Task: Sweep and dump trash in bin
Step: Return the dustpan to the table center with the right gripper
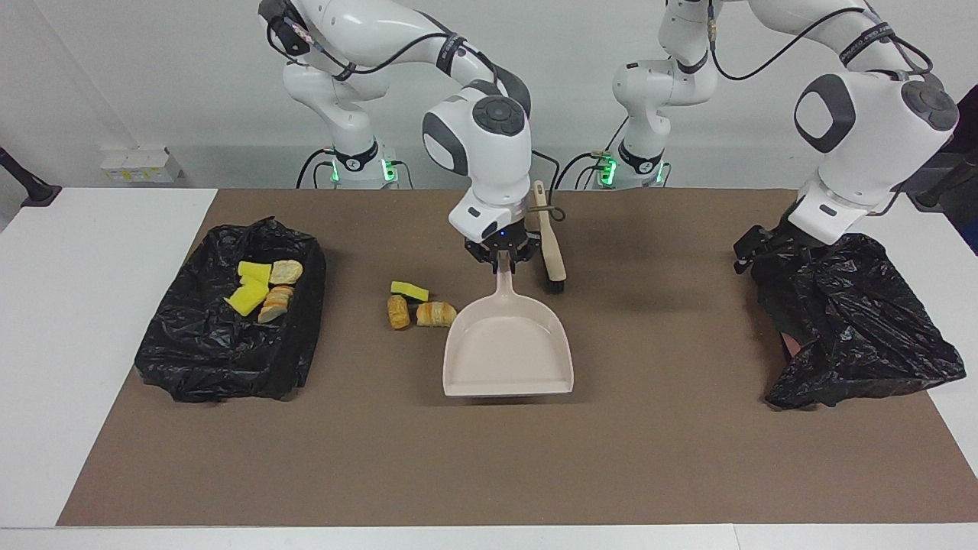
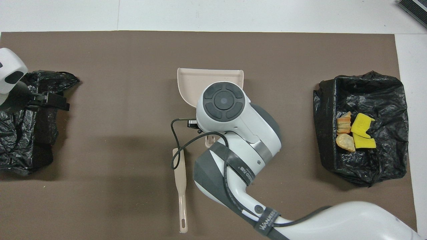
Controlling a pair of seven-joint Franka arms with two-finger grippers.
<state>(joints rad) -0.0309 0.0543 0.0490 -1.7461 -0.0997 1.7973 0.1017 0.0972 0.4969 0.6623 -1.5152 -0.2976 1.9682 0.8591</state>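
A: Where is the right hand (image 1: 504, 258)?

B: Low over the middle of the brown mat (image 1: 489, 466), clenched on the handle of the pale pink dustpan (image 1: 508, 347). The pan is held above the mat, its open edge pointing away from the robots.

A: What sits around it?

B: The brush (image 1: 550, 243) lies just beside the hand, nearer to the robots than the pan, bristle end toward the pan. In the overhead view the right arm covers the pan's handle and the loose scraps.

A: And the trash?

B: Three loose scraps (image 1: 419, 305) lie on the mat close beside the pan's rim, toward the right arm's end of the counter (image 1: 92, 267): a yellow sponge chunk with a green side and two golden-brown bread pieces. Further pieces (image 1: 263, 289), yellow sponge and bread, lie in the black-lined bin (image 1: 221, 359) at that same end.

A: The left hand (image 1: 752, 248)?

B: Released, fingers apart, grasping nothing, hanging at the edge of the crumpled black bag (image 1: 856, 321) at the left arm's end, well apart from the pan.
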